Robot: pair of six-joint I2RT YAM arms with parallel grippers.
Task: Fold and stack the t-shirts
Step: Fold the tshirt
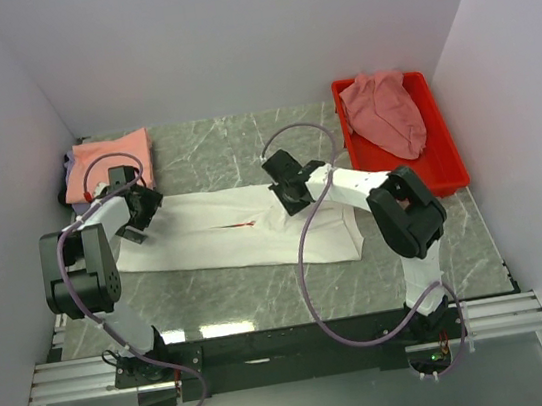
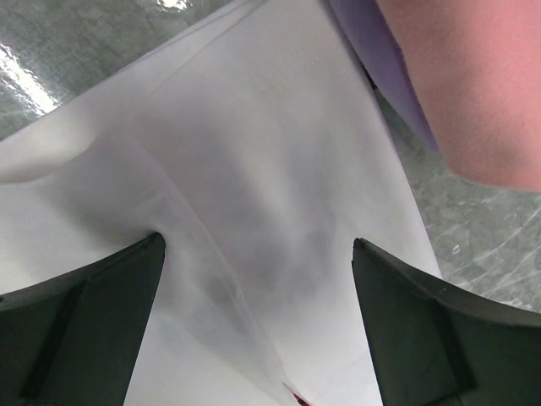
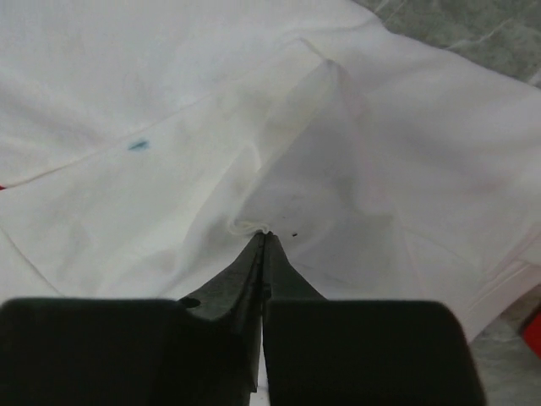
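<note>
The white t-shirt (image 1: 206,242) lies flat on the table (image 1: 264,300) as a long folded band. One end is near the red tray (image 1: 428,173), by its near corner, and the rest stretches away from the tray. A small red logo (image 1: 244,225) shows about midway along the band, and the right wrist view shows a tiny teal speck (image 3: 138,145) on the cloth. The right gripper (image 3: 264,237) sits over the part of the band nearer the tray. Its jaws are pressed together on a small raised pucker of the white cloth, with creases running out from the pinch. The left gripper (image 2: 254,271) is at the end of the band farthest from the tray, its jaws spread wide. White cloth lies between and beneath them, none of it gripped. A dusty-pink t-shirt (image 1: 384,111) lies crumpled in the tray. Well apart from the tray, a folded salmon-orange t-shirt (image 1: 113,159) rests on a lavender t-shirt (image 2: 372,51), just beside that farthest end.
</note>
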